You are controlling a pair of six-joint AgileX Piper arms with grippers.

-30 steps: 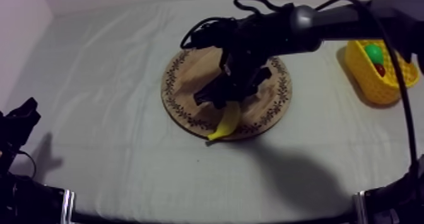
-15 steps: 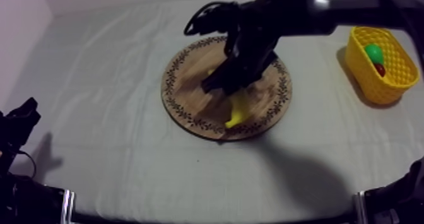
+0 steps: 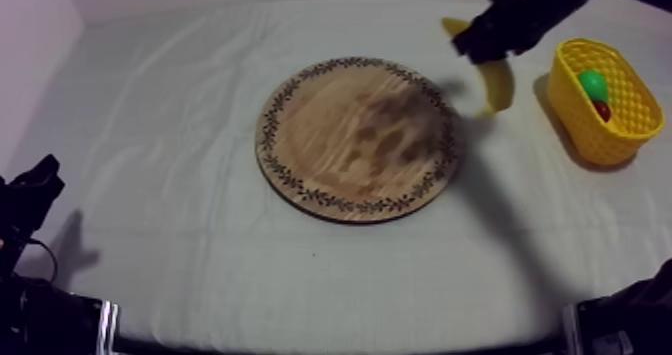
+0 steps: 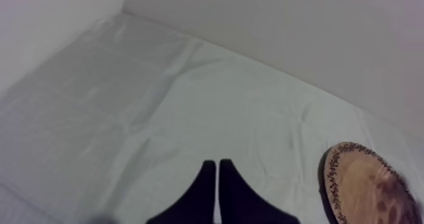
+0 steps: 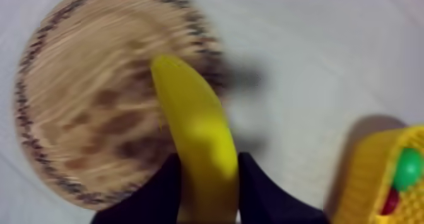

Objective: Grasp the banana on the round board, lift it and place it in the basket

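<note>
Between the wooden board [image 3: 358, 139] and the yellow basket [image 3: 583, 139], the banana [image 3: 495, 84] hangs above the cloth [image 3: 180, 219], clamped in the closed fingers of the right gripper [image 3: 487, 39], so the step is judged the carry, and the next move calls for centring it over the basket before releasing.

Grainy wooden board [image 3: 330, 149], creased cloth [image 3: 180, 129]

Yellow banana [image 3: 497, 84]; tan wooden board [image 3: 320, 129], dark leaf-vine pattern round its rim, darker blotches toward its 3 o'clock; yellow lattice basket [image 3: 590, 139] holding a green fruit [image 3: 593, 82] and small red fruit [image 3: 602, 109]; grey-white cloth [image 3: 180, 109].
</note>
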